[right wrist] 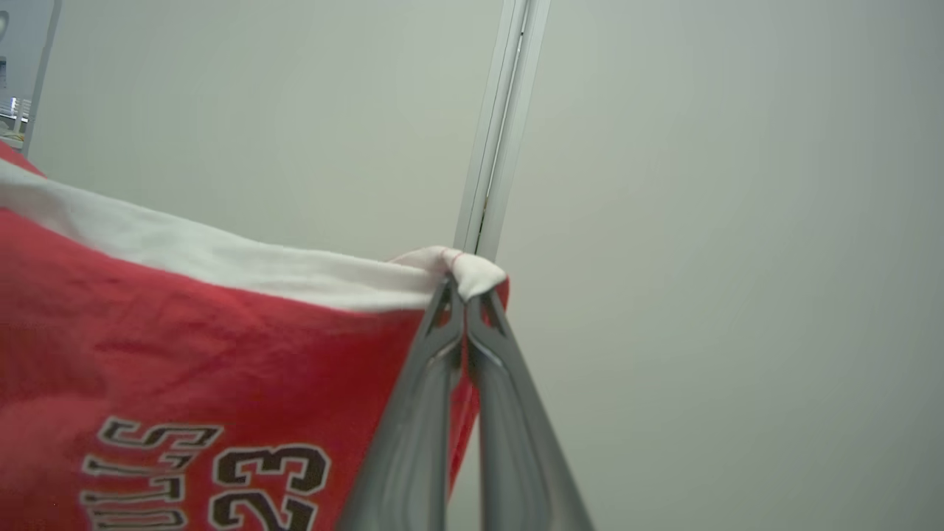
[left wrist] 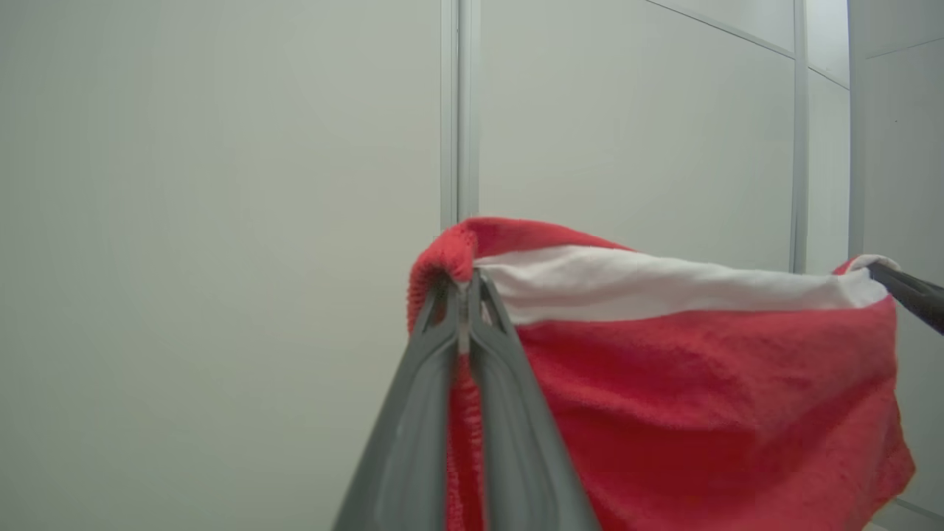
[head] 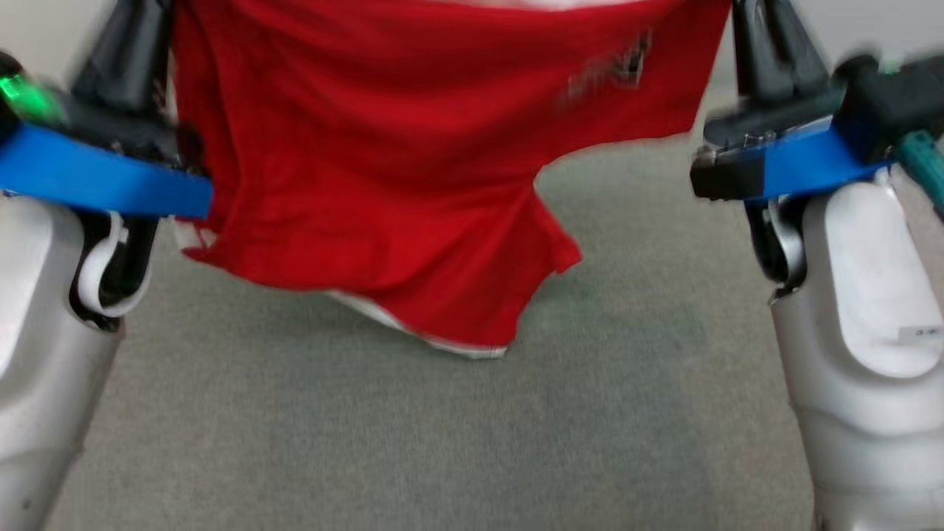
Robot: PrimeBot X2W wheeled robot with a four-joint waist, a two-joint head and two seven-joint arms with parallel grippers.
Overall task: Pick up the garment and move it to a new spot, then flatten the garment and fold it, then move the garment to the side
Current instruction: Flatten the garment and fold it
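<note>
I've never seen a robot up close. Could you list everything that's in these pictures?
garment: one, red with a white band along the top edge, hanging spread out, held by its two upper corners
print: one, dark letters and a 23 edged in white, on the garment
surface: one, grey-green, below the garment
wall panels: several, pale grey, behind the garment
seam strip: one, pale metal, upright between panels
forearms: two, pale grey, at the head view's left and right edges
blue bands: two, one at each wrist
left pincer: one, dark grey, shut on one upper corner
right pincer: one, dark grey, shut on the other upper corner
</note>
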